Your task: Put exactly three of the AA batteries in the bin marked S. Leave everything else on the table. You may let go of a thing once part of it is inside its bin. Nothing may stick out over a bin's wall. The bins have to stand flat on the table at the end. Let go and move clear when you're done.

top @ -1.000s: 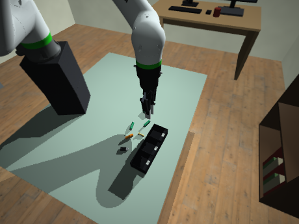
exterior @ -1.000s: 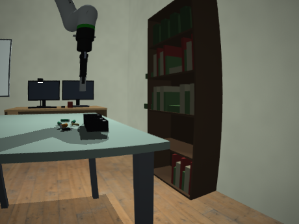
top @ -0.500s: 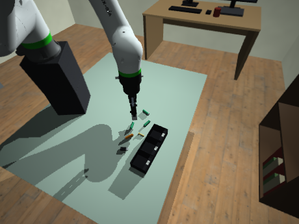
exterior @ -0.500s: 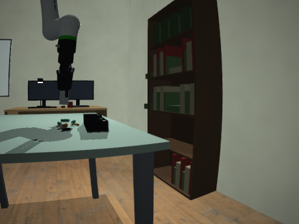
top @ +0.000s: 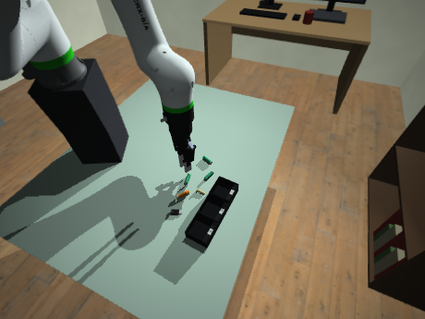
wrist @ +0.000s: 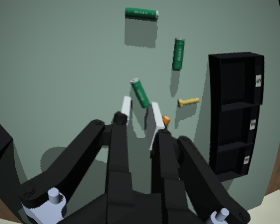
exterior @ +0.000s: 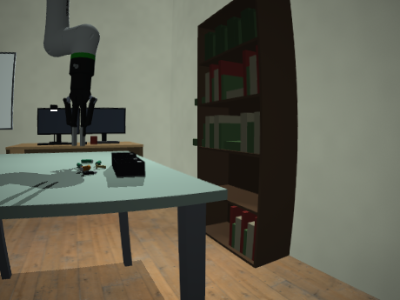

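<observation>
Three green AA batteries lie on the pale green table: one (top: 207, 160) (wrist: 141, 13) at the far side, one (top: 209, 176) (wrist: 179, 53) near the bins, and one (top: 187, 178) (wrist: 140, 92) straight below my fingers. My gripper (top: 187, 165) (exterior: 78, 143) (wrist: 138, 109) hangs well above the table over that third battery. Its fingers stand a narrow gap apart with nothing between them. A row of three black bins (top: 212, 211) (exterior: 127, 164) (wrist: 240, 112) stands flat to the right of the batteries. Each carries a small white label that I cannot read.
An orange piece (top: 183, 193) (wrist: 165, 121), a small yellow piece (top: 200, 191) (wrist: 188, 102) and a small dark piece (top: 175, 212) lie among the batteries. The table edge (top: 259, 228) runs just beyond the bins. A bookcase (exterior: 252, 123) and a desk (top: 286, 27) stand off the table.
</observation>
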`<state>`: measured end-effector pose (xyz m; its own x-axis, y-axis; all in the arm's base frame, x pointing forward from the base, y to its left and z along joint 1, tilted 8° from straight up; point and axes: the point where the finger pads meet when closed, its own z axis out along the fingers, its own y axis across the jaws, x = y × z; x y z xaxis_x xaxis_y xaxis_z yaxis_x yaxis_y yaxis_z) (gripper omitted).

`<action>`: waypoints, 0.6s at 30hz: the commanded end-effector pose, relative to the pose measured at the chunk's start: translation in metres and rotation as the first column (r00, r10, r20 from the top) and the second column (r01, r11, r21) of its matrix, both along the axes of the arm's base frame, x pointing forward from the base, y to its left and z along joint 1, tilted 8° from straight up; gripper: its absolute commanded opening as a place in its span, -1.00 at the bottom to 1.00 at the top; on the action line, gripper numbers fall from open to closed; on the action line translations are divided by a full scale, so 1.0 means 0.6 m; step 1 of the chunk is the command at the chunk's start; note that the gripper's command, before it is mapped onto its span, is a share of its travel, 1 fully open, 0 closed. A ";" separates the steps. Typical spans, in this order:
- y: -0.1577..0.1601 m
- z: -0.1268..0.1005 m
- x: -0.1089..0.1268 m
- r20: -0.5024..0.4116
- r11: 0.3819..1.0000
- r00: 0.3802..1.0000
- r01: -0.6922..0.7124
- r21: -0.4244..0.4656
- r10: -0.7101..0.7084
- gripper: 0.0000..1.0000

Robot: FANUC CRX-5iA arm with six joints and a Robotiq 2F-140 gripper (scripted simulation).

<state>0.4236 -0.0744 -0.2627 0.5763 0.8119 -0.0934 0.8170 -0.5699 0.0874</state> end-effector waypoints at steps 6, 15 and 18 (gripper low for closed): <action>-0.001 0.000 0.001 -0.036 0.937 0.937 -0.349 -0.005 0.348 -0.65; -0.001 0.000 0.001 -0.060 0.801 0.800 -0.598 0.001 0.597 -0.65; -0.002 0.000 0.001 -0.060 0.801 0.800 -0.598 0.001 0.597 -0.65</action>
